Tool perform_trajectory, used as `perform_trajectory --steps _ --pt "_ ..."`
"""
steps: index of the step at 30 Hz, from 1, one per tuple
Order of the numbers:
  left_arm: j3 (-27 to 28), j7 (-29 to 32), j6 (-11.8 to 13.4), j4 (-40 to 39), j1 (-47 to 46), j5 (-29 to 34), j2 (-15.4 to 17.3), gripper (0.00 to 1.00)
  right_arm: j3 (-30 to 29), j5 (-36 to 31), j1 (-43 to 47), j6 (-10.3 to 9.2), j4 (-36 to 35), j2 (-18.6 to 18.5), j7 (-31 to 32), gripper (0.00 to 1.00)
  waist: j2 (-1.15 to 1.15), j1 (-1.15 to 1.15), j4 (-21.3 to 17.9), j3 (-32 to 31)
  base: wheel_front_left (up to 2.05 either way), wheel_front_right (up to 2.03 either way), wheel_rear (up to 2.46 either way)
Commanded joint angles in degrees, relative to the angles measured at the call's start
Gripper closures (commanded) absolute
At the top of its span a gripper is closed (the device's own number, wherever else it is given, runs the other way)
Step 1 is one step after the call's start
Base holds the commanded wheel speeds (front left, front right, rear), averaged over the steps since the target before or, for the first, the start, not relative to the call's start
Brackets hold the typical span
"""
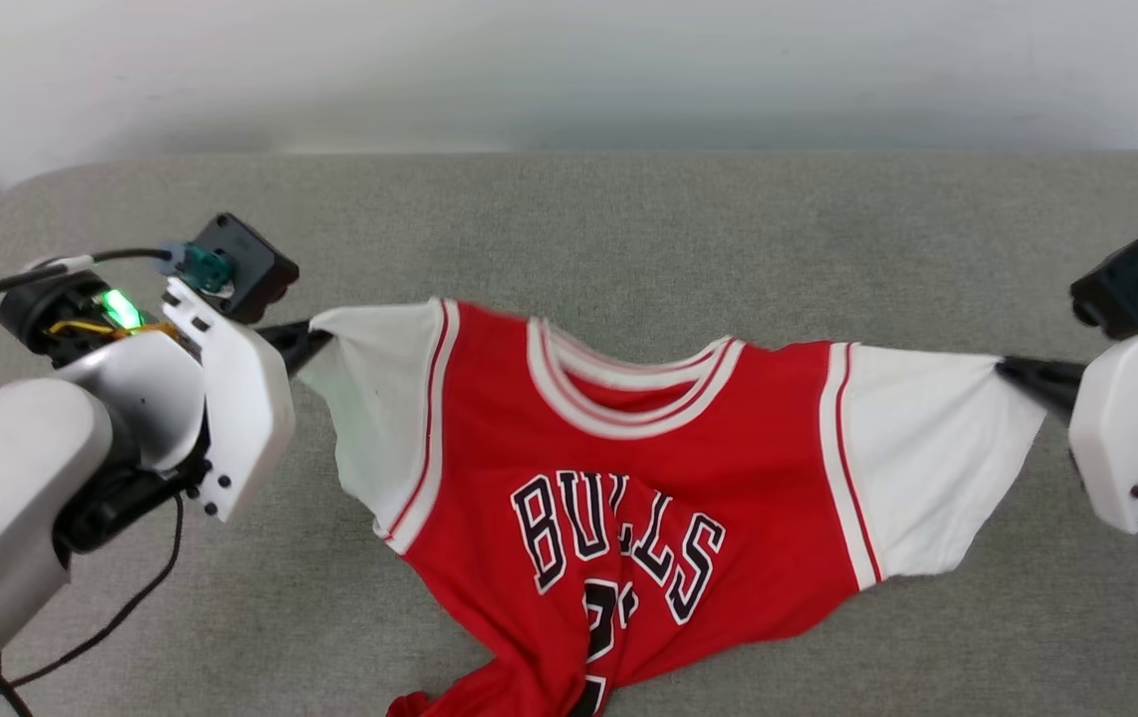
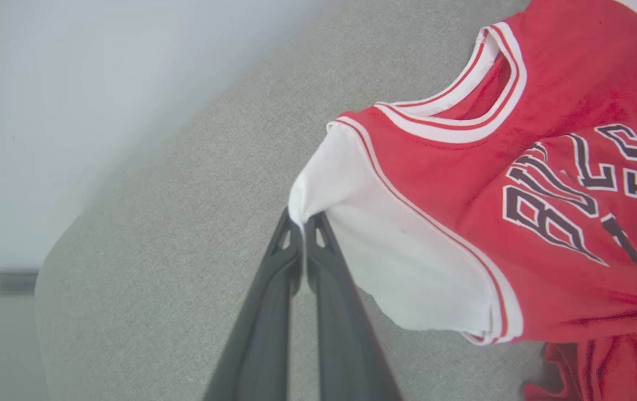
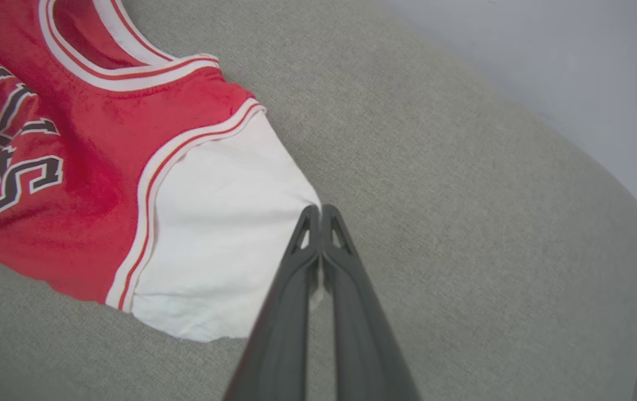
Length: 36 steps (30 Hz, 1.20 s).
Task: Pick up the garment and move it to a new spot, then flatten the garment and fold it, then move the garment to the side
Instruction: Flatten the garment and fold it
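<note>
- Far left, the left pincer (image 1: 313, 341) was clenched on the outer tip of the left sleeve (image 1: 369, 398). The left wrist view showed the two dark fingers pinched together on a nub of white cloth.
- In the middle, the garment (image 1: 628, 468) was strung between the two arms above the grey tabletop (image 1: 628, 219). Its striped collar (image 1: 628, 383) lay on the far side and the BULLS print (image 1: 618, 543) faced up. The shoulders looked lifted and taut, while the lower body sagged and bunched toward the robot.
- Far right, the right pincer (image 1: 1014, 375) was clamped on the corner of the right sleeve (image 1: 927, 458). The right wrist view showed its fingers closed tight on the white fabric.
- Progress, as a judgement: the pick-up looked done and the carry to a new spot seemed under way. Laying it down, flattening, folding and shifting it aside all remained.
- Hard to make out:
  - The hem ran off the bottom edge of the head view.
  - The number under the lettering was creased and half swallowed by folds.
  - The right arm was cut off by the frame edge.
  - It could not be told whether the bunched lower cloth touched the tabletop or hung just above it.
</note>
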Motion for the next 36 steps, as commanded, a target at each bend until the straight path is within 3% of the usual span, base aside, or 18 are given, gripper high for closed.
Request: perform_trajectory --steps 1,7,13,22,36 --pt "0.3 -0.4 0.0 -0.3 -0.7 0.5 0.3 1.0 -0.5 -0.3 -1.1 -0.04 -0.4 -0.5 -0.5 1.0 0.0 0.0 -0.3 -0.9 0.0 0.0 0.0" --pt "3.0 -2.5 0.5 -2.3 -4.6 1.7 1.0 1.0 -4.6 -2.0 -3.7 -0.04 -3.6 -3.3 -2.7 1.0 0.0 0.0 -0.9 -1.8 0.0 0.0 0.0" --pt "5.5 -4.3 0.2 -0.2 -12.2 4.5 -2.3 1.0 -9.5 -5.0 -10.8 -0.05 -4.0 -3.4 -3.0 1.0 0.0 0.0 -1.1 0.4 0.0 0.0 0.0" --pt "8.4 -8.0 -0.9 10.3 -28.7 10.2 -9.3 1.0 -13.5 -12.8 -29.9 -0.04 2.5 2.5 -2.9 1.0 0.0 0.0 -1.6 8.1 0.0 0.0 0.0" --pt "11.7 -16.5 -2.3 26.4 -53.3 15.1 -15.9 1.0 -13.1 -24.2 -60.1 -0.05 20.1 11.1 -9.3 1.0 0.0 0.0 -1.5 18.9 0.0 0.0 0.0"
